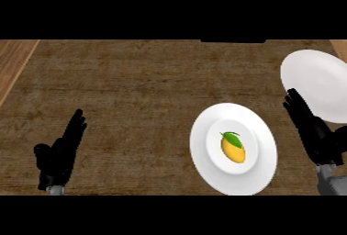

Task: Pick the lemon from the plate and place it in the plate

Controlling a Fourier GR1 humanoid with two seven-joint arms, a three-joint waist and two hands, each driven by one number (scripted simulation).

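- Head view: the lemon (233, 147) lies in the middle of the near plate (201, 151), a white round plate on the brown counter (136, 82). The lemon is yellow with a green leaf at its far end, and nothing touches it.
- A second plate (315, 78), also white, sits beyond and to the right of the near plate, apart from it and cut off by the view's right edge.
- The right hand (313, 131) stands just to the right of the near plate, between the two plates. Its fingers are straight and point away from the robot, their tips in front of the second plate's lower rim. It holds nothing and is clear of the lemon.
- The left hand (62, 153) rests well to the left of the near plate, close to the view's lower edge. Its fingers are straight and upright, thumb out to the side, and it holds nothing.
- A strip of lighter wood (13, 64) runs along the counter's left side, far from the near plate.
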